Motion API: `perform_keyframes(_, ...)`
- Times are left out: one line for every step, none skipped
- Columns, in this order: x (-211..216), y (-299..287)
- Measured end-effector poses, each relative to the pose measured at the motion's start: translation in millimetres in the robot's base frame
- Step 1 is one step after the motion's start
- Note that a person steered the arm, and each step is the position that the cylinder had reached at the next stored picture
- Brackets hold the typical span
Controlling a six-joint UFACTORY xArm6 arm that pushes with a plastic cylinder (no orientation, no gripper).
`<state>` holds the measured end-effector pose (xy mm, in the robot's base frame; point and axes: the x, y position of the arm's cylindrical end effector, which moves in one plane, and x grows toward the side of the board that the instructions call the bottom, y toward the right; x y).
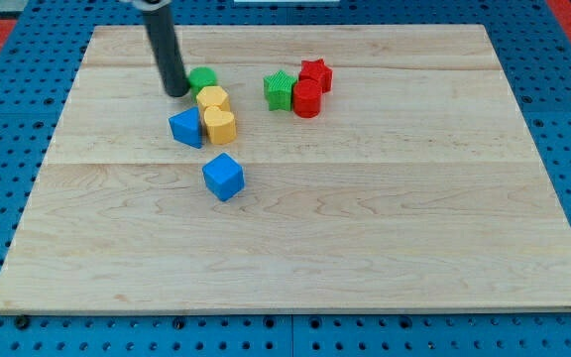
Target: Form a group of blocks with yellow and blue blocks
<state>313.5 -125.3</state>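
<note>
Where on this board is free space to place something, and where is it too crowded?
Free: the board below the blue cube, and its right side beyond the red blocks. Crowded: upper left, where my tip stands beside the green block, with two yellow blocks and a blue block clustered just below.

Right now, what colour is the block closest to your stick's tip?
Green: the green block beside my tip, in the camera view.

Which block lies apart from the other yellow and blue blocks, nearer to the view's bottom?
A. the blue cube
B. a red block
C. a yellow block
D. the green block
A: the blue cube sits alone below the cluster, while the other blue block touches the two yellow blocks.
</note>
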Motion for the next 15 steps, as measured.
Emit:
perform_keyframes(-10, 71)
perform_keyframes(-10, 152)
perform_keyframes(-8, 96)
perform_keyframes(34, 74)
perform_keyframes(85, 70)
perform_keyframes(86, 51)
perform_keyframes(69, 57)
perform_keyframes(31, 44)
perform_keyframes(45, 19)
perform_keyframes(6, 30)
perform_keyframes(3, 4)
perform_keyframes(44, -16)
perform_keyframes(65, -6)
perform_keyframes(27, 77)
perform_keyframes(94, 140)
